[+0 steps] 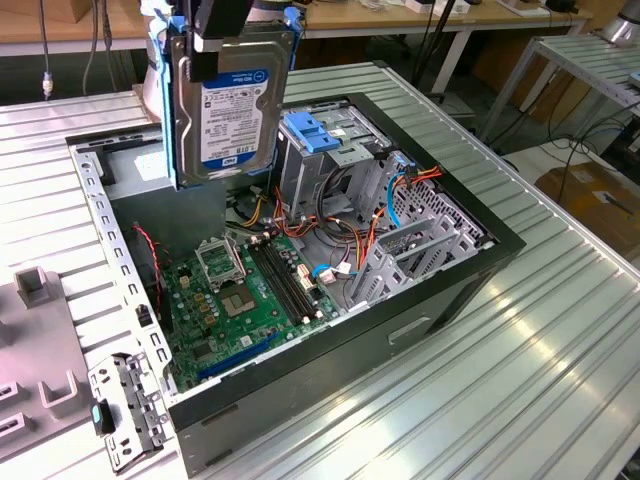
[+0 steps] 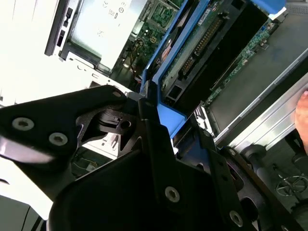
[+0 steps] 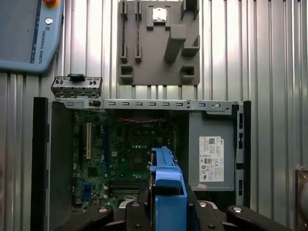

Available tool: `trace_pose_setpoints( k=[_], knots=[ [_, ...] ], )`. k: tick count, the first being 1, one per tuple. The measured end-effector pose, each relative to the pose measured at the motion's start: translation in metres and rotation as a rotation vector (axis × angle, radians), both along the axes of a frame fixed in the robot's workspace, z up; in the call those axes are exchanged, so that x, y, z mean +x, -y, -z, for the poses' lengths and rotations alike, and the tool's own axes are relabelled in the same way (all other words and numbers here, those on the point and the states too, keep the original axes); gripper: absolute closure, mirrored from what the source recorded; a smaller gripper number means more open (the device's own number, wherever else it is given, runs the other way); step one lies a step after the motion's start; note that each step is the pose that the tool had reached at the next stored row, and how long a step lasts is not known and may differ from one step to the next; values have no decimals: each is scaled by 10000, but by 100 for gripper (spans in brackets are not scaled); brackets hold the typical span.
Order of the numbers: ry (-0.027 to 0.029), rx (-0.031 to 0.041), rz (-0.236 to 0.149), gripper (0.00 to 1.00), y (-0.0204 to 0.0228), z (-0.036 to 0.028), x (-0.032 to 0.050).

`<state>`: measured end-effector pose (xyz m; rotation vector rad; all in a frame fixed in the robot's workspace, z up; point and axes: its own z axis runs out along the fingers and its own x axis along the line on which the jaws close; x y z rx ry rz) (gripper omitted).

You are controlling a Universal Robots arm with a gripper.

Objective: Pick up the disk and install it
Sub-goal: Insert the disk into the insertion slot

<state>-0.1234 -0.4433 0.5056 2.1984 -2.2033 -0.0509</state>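
Black gripper [image 3: 168, 212] links sit closest to the lens in both wrist views, jaws clenched on the blue carrier edge of the disk [image 1: 232, 108], so it is grasping the disk, not released. Opening is narrow, just the carrier's thickness between the fingers [image 3: 137, 211]. In the exterior view the disk hangs straight below the gripper, long axis upright, label side facing that camera, lifted clear above the open computer case [image 1: 470, 262]. Its lower edge is over the rear of the case, with the motherboard [image 1: 240, 290] well below and not touched. Key relation: the drive cage [image 1: 345, 175] with its blue latch [image 1: 312, 133] lies toward the exterior view's right of the disk and lower; the disk's side edge looks just beside the latch, but the gap in depth cannot be told. Disk is not seated in the cage. Grey box with white sticker [image 3: 211, 159] sits inside the case beside the board. Case rests on the ribbed metal table [image 1: 540, 390].
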Motion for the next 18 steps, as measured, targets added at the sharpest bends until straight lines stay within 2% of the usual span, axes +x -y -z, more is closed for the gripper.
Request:
trace_pose_setpoints(
  k=[3, 4, 18],
  knots=[
    [-2, 0, -1, 63, 9, 1, 159],
    [-2, 0, -1, 63, 11, 2, 185],
    [-2, -1, 0, 63, 12, -1, 207]
  ],
)
